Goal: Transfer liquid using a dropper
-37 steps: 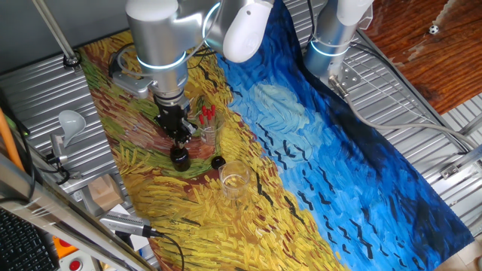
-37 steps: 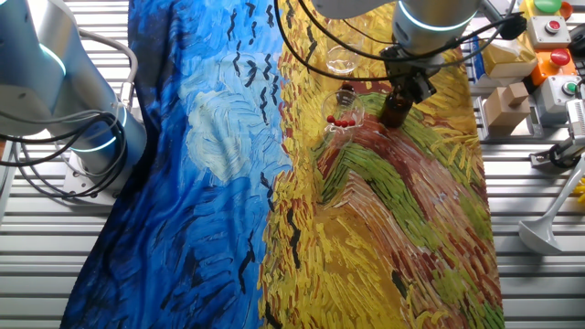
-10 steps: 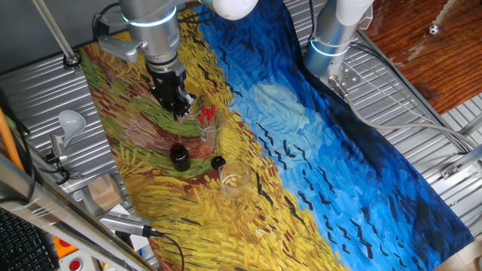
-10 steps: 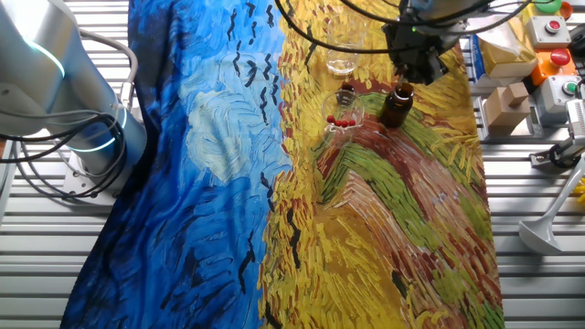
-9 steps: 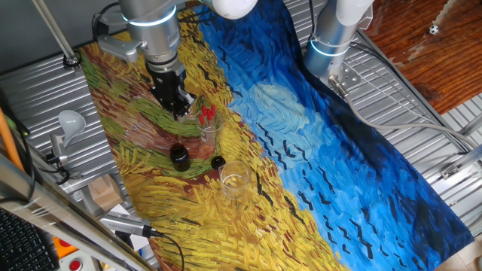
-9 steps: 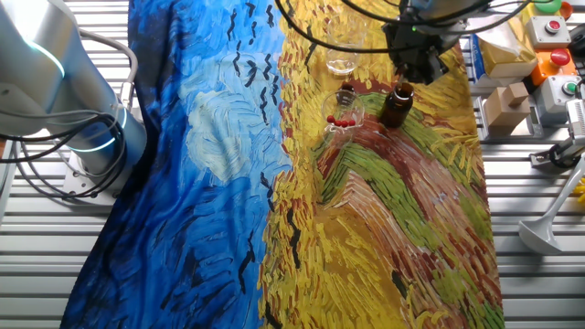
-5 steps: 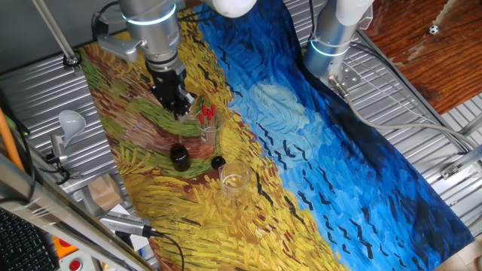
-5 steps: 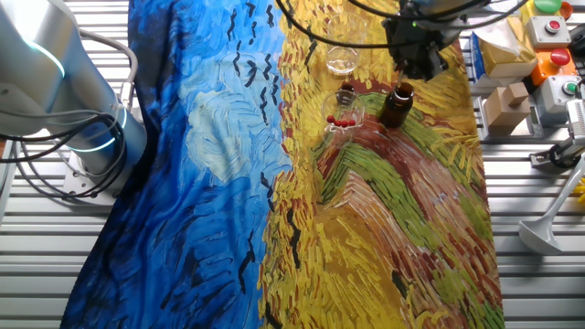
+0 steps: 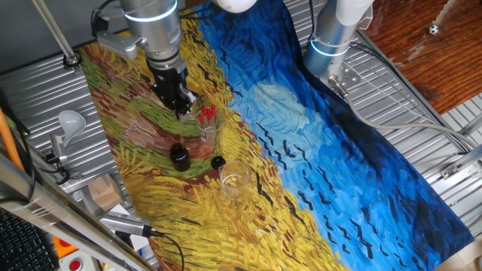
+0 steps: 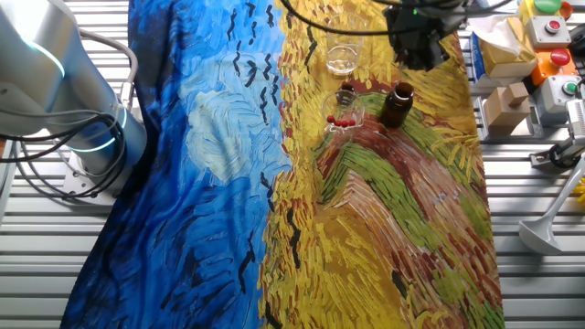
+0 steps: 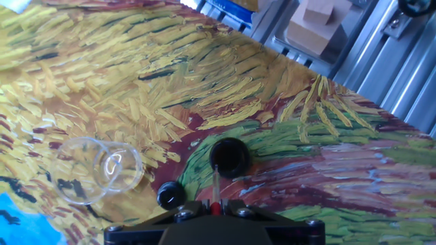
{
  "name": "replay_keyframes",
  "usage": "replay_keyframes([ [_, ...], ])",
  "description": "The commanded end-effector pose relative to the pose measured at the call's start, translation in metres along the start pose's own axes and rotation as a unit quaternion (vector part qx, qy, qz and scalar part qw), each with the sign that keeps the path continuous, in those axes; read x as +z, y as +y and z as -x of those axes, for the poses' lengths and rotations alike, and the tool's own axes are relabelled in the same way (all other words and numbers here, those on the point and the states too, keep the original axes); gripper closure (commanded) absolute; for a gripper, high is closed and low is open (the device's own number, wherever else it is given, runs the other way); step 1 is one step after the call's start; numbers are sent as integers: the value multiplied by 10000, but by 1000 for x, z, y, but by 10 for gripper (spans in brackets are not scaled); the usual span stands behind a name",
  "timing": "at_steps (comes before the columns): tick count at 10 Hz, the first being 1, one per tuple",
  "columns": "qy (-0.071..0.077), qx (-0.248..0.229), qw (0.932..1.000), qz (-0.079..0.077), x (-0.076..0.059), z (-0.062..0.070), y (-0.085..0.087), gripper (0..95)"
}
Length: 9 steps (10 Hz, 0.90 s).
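Observation:
My gripper (image 11: 215, 203) is shut on a dropper (image 11: 215, 182): the red bulb sits pinched between the fingers and the clear tube points down. Its tip hangs above the open mouth of the dark bottle (image 11: 229, 156), not in it. In the fixed views the gripper (image 9: 182, 108) (image 10: 421, 57) hovers well above the bottle (image 9: 179, 156) (image 10: 396, 104). A glass holding more red-bulbed droppers (image 9: 207, 119) (image 10: 344, 115) stands beside the bottle. An empty clear glass (image 9: 234, 180) (image 10: 342, 59) (image 11: 95, 169) stands a little further off.
The small black bottle cap (image 9: 218, 161) (image 11: 170, 195) lies on the painted cloth (image 9: 316, 173) between bottle and empty glass. A second arm's base (image 9: 330, 45) stands at the cloth's far side. Wooden blocks (image 10: 505, 102) and button boxes (image 10: 556, 55) sit off the cloth.
The gripper has lifted off the dark bottle with the dropper in it and has kept rising over the last second. Bottle, cap and glasses have not moved.

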<state>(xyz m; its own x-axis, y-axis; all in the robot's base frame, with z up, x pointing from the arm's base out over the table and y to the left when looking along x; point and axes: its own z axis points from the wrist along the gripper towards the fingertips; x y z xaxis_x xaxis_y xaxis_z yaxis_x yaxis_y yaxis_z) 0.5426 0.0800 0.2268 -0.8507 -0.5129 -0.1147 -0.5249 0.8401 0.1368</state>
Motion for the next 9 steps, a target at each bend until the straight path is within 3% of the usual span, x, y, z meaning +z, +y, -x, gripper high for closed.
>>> replay_keyframes([
  [1, 36, 59, 10000, 26, -5, 3, 5, 950],
  [4, 59, 145, 9999, 29, -3, 5, 10, 950],
  [9, 82, 265, 9996, 10, 12, 5, 27, 950],
])
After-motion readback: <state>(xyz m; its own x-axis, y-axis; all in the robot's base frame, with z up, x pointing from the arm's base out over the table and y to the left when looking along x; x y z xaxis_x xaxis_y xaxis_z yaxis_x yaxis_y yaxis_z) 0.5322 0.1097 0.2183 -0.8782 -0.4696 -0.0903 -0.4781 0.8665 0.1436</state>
